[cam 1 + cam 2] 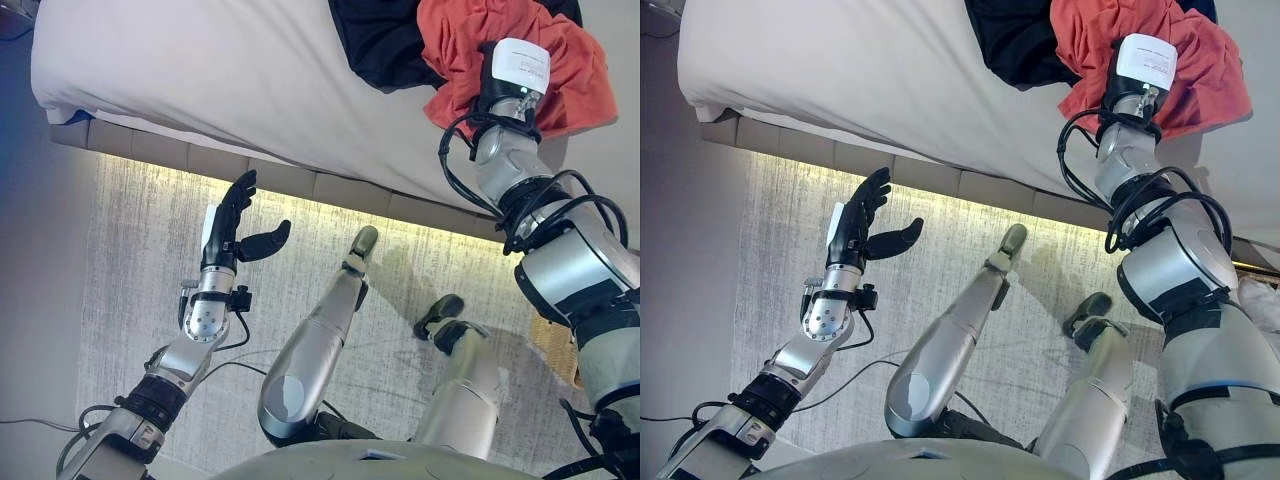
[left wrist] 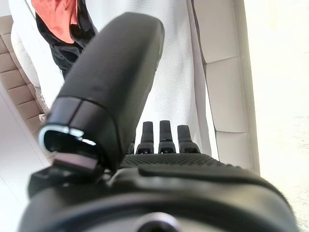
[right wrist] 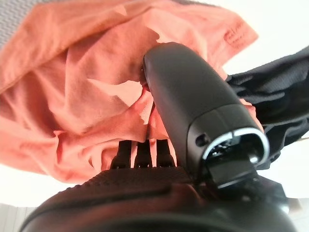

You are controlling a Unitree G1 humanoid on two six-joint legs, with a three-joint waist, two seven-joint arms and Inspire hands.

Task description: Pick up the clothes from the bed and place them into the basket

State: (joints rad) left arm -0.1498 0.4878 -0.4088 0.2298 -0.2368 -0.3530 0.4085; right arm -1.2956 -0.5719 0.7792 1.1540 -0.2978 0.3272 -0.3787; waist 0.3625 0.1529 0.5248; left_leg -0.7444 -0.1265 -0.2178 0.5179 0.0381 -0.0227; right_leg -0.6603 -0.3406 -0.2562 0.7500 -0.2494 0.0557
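Grasping step: right hand (image 3: 193, 96) buried in orange garment (image 1: 560, 60) upper right on bed (image 1: 200, 70), grip unreadable. Left hand (image 1: 232, 225) spread, idle. Next: close, lift.

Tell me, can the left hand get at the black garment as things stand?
Probably not. The left hand hangs open over the floor, short of the bed, while the black garment lies far across, beside the orange cloth.
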